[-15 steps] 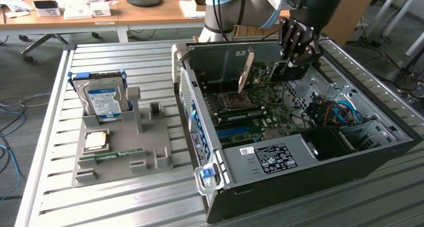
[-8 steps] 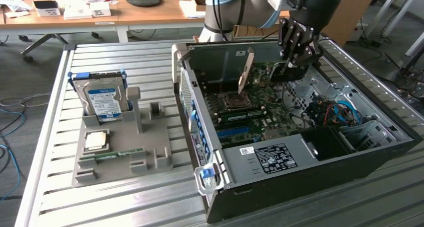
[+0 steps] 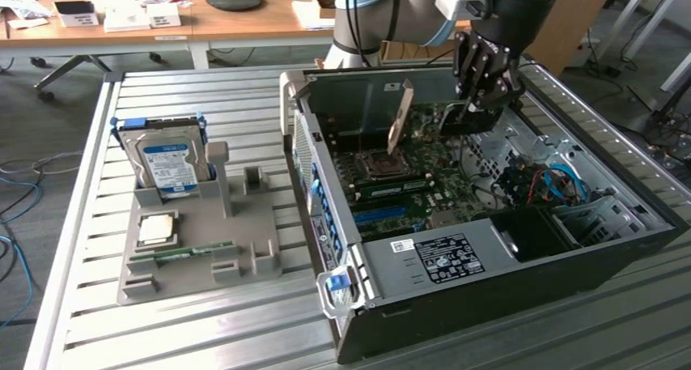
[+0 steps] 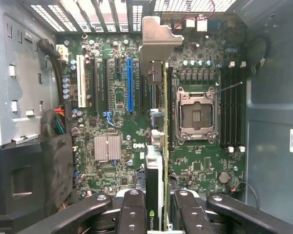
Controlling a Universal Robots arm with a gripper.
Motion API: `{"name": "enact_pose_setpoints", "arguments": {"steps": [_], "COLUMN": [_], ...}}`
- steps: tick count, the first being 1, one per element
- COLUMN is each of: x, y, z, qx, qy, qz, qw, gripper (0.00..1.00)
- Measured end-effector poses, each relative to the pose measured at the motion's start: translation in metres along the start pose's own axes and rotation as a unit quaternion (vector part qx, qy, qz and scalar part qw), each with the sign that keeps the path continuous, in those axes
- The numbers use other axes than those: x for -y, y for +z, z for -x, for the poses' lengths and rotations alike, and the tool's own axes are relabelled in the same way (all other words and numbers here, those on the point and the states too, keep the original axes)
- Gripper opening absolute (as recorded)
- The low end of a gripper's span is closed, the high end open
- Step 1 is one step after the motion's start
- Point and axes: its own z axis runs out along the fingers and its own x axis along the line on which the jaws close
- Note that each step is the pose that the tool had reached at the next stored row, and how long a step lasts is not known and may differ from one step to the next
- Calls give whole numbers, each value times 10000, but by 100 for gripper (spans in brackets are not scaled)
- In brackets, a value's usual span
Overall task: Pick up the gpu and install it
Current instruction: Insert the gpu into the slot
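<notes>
Our gripper (image 4: 161,214) is clamped on the gpu (image 4: 155,178), which it holds edge-on over the motherboard (image 4: 200,161). Just beside the card's green edge lies the CPU socket (image 4: 196,114). Off its other face, the blue slot (image 4: 129,83) stands well apart, with open room between. Farther out, the silvery bracket (image 4: 158,36) sits near the case's slotted rear wall (image 4: 88,14).

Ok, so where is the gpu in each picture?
Exterior view: the gpu hangs upright in the claw, inside the open computer case, near its far end.
Wrist view: the gpu is seen edge-on in the middle, gripped by the claw, with its silvery bracket farthest away.
Shared landmark: the empty processor socket beside the card.
</notes>
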Motion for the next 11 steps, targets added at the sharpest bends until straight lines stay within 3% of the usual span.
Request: {"name": "enact_pose_setpoints", "arguments": {"steps": [11], "x": [0], "y": [40], "z": [-2], "qx": [0], "qy": [0], "qz": [0], "qw": [10000], "gripper": [27]}}
